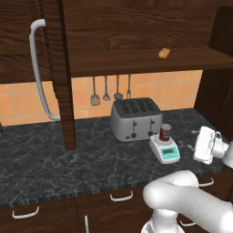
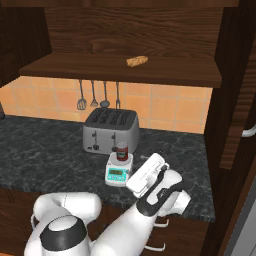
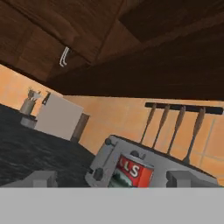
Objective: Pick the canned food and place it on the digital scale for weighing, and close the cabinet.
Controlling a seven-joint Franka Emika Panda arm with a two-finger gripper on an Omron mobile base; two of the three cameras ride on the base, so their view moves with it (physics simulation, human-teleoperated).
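The red canned food (image 1: pixel 165 132) (image 2: pixel 122 150) stands upright on the white digital scale (image 1: pixel 167 152) (image 2: pixel 116 173), in front of the toaster. My gripper (image 1: pixel 193 146) (image 2: pixel 136 176) hovers just right of the scale, clear of the can and pointing toward it. In the hand view the gripper (image 3: pixel 113 180) is open, its two fingertips (image 3: pixel 41 178) spread wide, with the can (image 3: pixel 135 170) ahead of them. The dark wood cabinet (image 1: pixel 136 41) stands open, its door (image 1: pixel 61 91) swung out at the left with a long silver handle (image 1: pixel 36 68).
A grey four-slot toaster (image 1: pixel 135 118) (image 2: pixel 110 129) sits right behind the scale. A small tan lump (image 1: pixel 164 53) (image 2: pixel 137 61) lies on the cabinet shelf. Utensils (image 1: pixel 109 91) hang on the tiled wall. Another open door's handle (image 2: pixel 247 132) juts in at the right. The dark counter (image 1: pixel 68 154) stretches left.
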